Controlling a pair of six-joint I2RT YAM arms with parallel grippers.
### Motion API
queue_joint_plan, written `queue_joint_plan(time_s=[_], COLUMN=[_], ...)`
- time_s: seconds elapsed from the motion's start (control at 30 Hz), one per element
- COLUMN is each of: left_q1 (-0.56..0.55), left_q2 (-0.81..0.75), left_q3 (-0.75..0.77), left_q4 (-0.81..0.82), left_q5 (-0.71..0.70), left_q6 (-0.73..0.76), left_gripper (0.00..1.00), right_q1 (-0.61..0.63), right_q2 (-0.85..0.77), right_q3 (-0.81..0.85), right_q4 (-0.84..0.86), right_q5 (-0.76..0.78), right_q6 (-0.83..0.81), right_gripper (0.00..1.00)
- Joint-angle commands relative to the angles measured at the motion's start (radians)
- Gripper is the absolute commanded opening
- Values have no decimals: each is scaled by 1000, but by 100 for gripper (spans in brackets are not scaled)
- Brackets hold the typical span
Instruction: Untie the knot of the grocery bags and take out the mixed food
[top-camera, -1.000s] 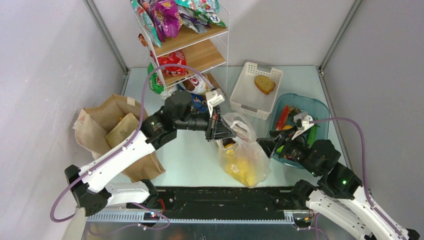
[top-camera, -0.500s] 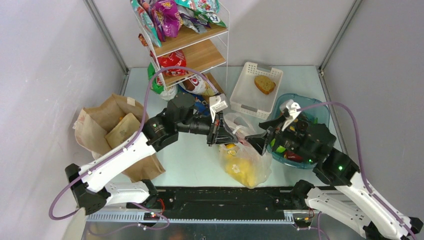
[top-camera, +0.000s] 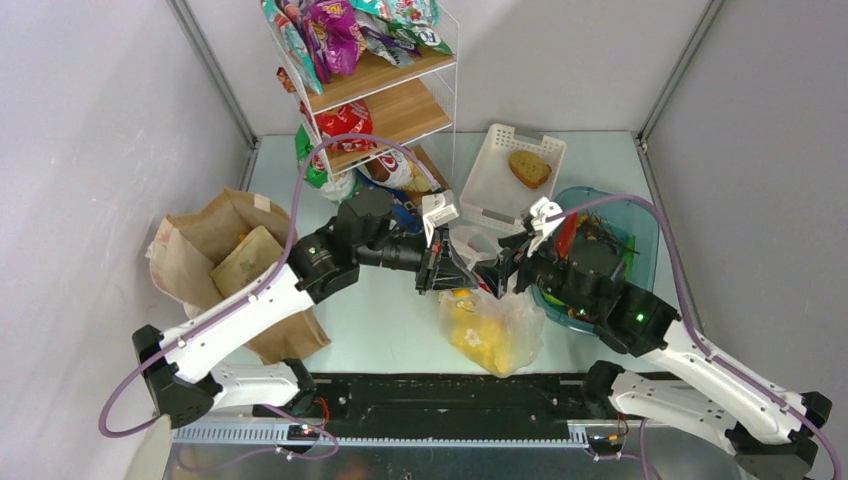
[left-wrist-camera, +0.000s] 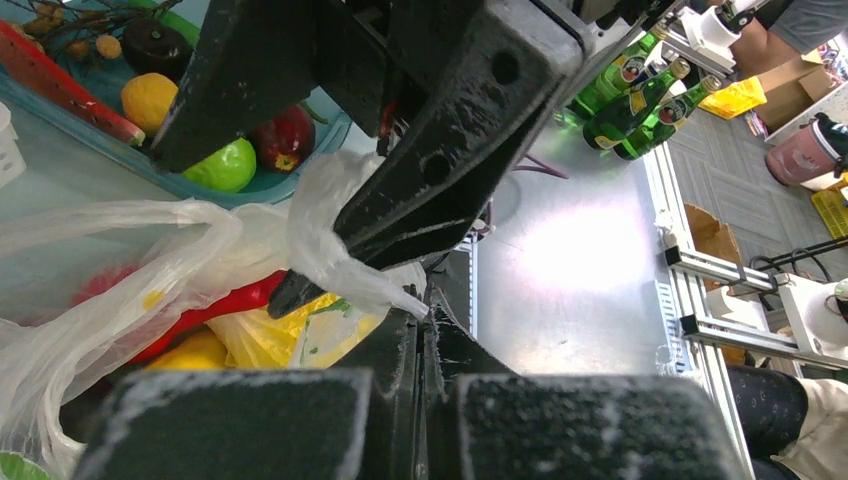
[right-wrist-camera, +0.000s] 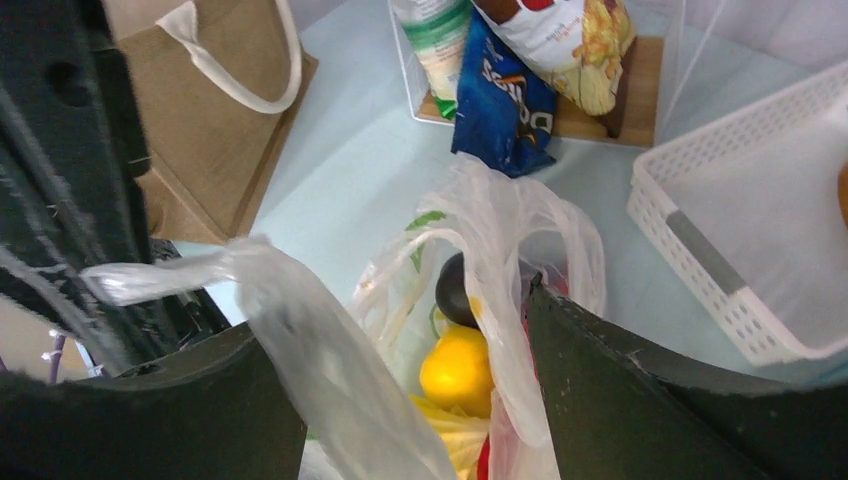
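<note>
The clear plastic bag (top-camera: 490, 325) stands at the table's middle front, with yellow fruit (right-wrist-camera: 458, 370), a dark eggplant (right-wrist-camera: 452, 288) and a red chili (left-wrist-camera: 215, 305) inside. My left gripper (top-camera: 443, 272) is shut on a stretched strip of the bag's handle (left-wrist-camera: 345, 270), its jaws closed tight (left-wrist-camera: 425, 302). My right gripper (top-camera: 492, 270) is open over the bag's mouth (right-wrist-camera: 400, 320), and the stretched handle (right-wrist-camera: 300, 340) runs between its fingers. The brown paper bag (top-camera: 225, 260) lies at the left, untouched.
A wire shelf rack (top-camera: 385, 100) with snack packets stands at the back. A white slatted basket (top-camera: 495, 190) holds a bread slice (top-camera: 529, 168). A blue-tinted tub (top-camera: 640, 225) with produce sits at the right, beside my right arm.
My right gripper has moved a little left and back from the bag's right side, meeting my left gripper. My left gripper keeps its hold on the handle, shifted slightly.
</note>
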Motion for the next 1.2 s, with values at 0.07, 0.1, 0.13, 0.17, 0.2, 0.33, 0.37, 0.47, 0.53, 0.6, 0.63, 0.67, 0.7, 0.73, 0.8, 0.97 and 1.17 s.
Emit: queue_joint_plan(time_s=[0.07,0.1,0.13,0.17,0.2,0.33,0.37,0.47,0.53,0.6,0.63,0.67,0.7,0.73,0.8,0.97,1.17], left_q1=[-10,-11,-11,-11,-10,-7,1,28,47,53,54,55,54,54,50,41,33], left_q2=[34,35,34,31,21,-52,-68,-134,-152,-146,-129,-116,-78,-66,8,143,258], left_q3=[-11,-11,-11,-9,-6,-4,-7,-30,-42,-59,-68,-72,-73,-71,-51,28,43], left_q4=[30,30,29,26,21,-17,-22,-22,-23,-23,-23,-23,-23,-20,-11,14,49], left_q5=[34,36,36,33,25,-45,-60,-133,-240,-405,-468,-577,-660,-693,-744,-782,-635], left_q6=[23,24,25,29,34,115,128,184,213,243,265,299,315,351,392,493,611], left_gripper=[0,0,0,12,22,83,90,97,98,99,99,99,99,98,97,96,97], right_q1=[70,75,81,85,90,98,98,99,99,98,98,98,99,99,99,98,99], right_q2=[-29,-45,-54,-78,-92,-203,-243,-326,-363,-391,-400,-414,-421,-431,-444,-460,-489], right_q3=[-67,-73,-85,-92,-104,-140,-150,-160,-163,-171,-180,-185,-197,-202,-218,-223,-222], right_q4=[249,268,274,280,280,251,231,159,114,82,74,63,59,58,57,59,61], right_q5=[43,48,52,67,73,76,67,25,8,-10,-16,-27,-32,-42,-53,-86,-109], right_q6=[-46,-44,-39,-36,-29,-12,-11,-14,-17,-17,-17,-17,-17,-15,-15,-16,-19], right_gripper=[57,43,36,21,15,0,0,0,0,0,0,0,0,0,0,0,0])
